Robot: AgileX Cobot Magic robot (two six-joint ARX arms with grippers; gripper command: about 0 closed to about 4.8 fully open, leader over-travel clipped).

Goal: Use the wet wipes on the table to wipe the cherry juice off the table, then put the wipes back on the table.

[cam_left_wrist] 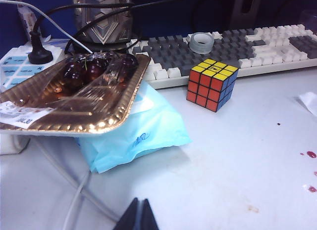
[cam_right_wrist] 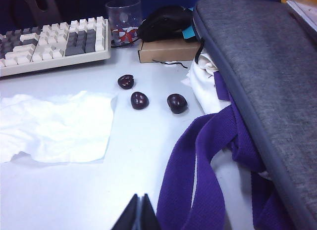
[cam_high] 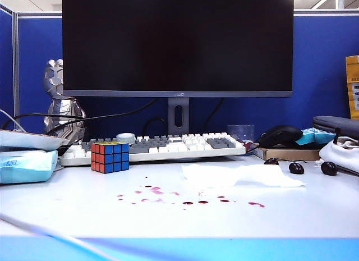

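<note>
Cherry juice (cam_high: 193, 198) spots the table (cam_high: 67, 210) before an outspread wet wipe (cam_high: 238, 175). Blue wipes pack (cam_left_wrist: 141, 136) bears illegible handwriting. Left gripper (cam_left_wrist: 140, 217) and right gripper (cam_right_wrist: 139, 214): jaws closed, empty.

Office cubicle: blue partition walls (cam_high: 325, 64), monitor (cam_high: 177, 42), keyboard (cam_high: 162, 144), mouse (cam_high: 279, 135) on desk.

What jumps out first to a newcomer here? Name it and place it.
Cherry juice spatters the table near its front edge, with a white wipe spread just behind. A Rubik's cube stands by the keyboard; both grippers, left and right, hang shut, touching nothing.
</note>
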